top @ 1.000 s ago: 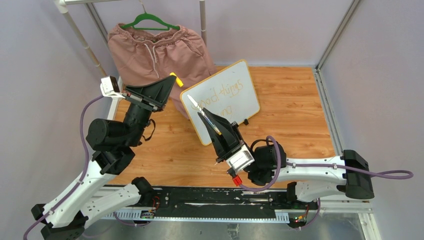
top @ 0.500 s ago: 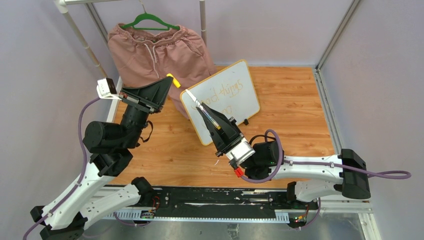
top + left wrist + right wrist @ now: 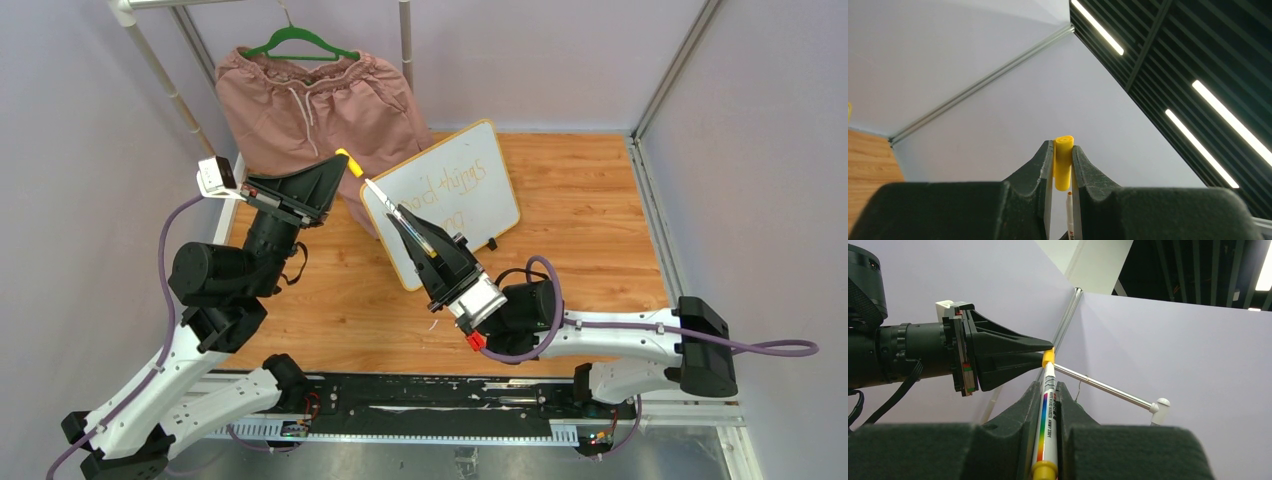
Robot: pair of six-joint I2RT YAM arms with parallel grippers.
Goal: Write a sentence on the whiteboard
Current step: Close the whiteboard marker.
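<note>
Moved forward, the marker (image 3: pixel 396 216) clamped in my right jaws is now just short of the yellow cap (image 3: pixel 349 162) my left jaws are pinching, plainest from the left wrist; the whiteboard (image 3: pixel 497 216) is standing just behind.

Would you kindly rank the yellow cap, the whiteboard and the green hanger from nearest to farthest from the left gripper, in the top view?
1. yellow cap: held by the left gripper, between its fingers.
2. whiteboard: just to its right.
3. green hanger: at the back, above the shorts.
</note>
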